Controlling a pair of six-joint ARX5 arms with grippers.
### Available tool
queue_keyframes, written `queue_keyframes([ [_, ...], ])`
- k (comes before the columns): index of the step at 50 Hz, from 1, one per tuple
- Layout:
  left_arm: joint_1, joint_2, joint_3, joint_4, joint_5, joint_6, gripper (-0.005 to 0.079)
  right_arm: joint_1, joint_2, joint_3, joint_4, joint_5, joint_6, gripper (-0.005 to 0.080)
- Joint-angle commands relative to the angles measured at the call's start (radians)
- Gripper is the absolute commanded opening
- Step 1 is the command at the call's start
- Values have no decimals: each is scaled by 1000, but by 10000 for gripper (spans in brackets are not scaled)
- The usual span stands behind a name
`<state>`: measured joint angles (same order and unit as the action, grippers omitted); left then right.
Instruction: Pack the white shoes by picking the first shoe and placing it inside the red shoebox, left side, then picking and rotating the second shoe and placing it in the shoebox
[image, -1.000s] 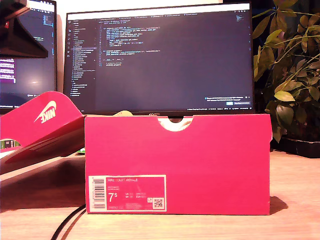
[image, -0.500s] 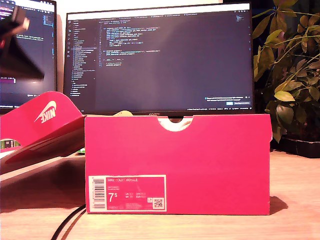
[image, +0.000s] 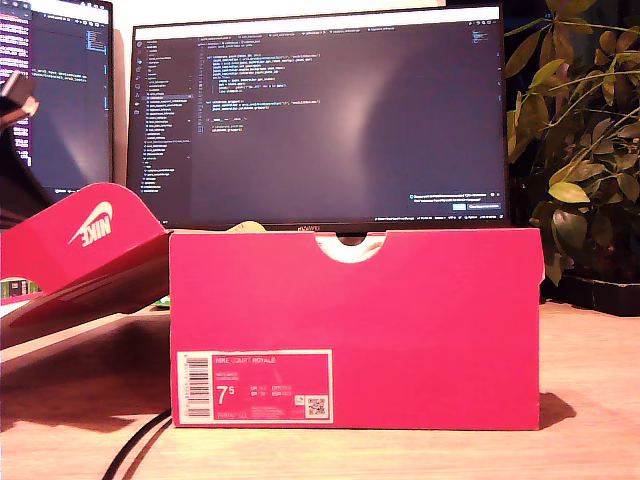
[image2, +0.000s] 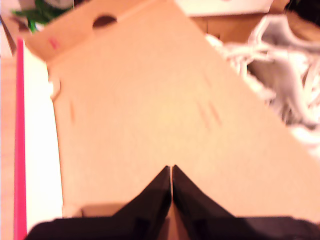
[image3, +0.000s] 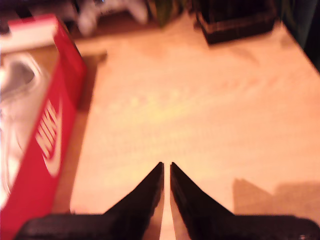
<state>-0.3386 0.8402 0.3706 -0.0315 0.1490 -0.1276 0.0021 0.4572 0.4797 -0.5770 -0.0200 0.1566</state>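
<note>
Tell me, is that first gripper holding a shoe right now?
No. My first gripper is shut with nothing in it, above the lid's bare cardboard inside.

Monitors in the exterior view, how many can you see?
2. The big monitor stands behind the shoebox, filling the middle of the exterior view. The second monitor is cut off at that view's left edge, above the lid. Others may lie outside the frame.

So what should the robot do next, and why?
Probably lift my first gripper clear of the open lid: it is shut on nothing, and the white shoes, though blurred, already seem to lie inside the red shoebox.
</note>
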Motion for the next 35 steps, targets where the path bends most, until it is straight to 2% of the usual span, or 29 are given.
queue_keyframes([
  [1, 0, 3, -24, -5, 0, -3, -18, 4, -48, -23, 9, -5, 1, -13],
  [12, 3, 3, -24, -32, 1, -3, -18, -5, -174, -24, 19, -3, 1, -13],
  [22, 3, 3, -24, -32, 1, -3, -18, -10, -229, -28, 81, -5, 1, -12],
  [35, 3, 3, -24, -32, 0, -3, -18, -24, -312, -122, 131, -4, 1, -12],
])
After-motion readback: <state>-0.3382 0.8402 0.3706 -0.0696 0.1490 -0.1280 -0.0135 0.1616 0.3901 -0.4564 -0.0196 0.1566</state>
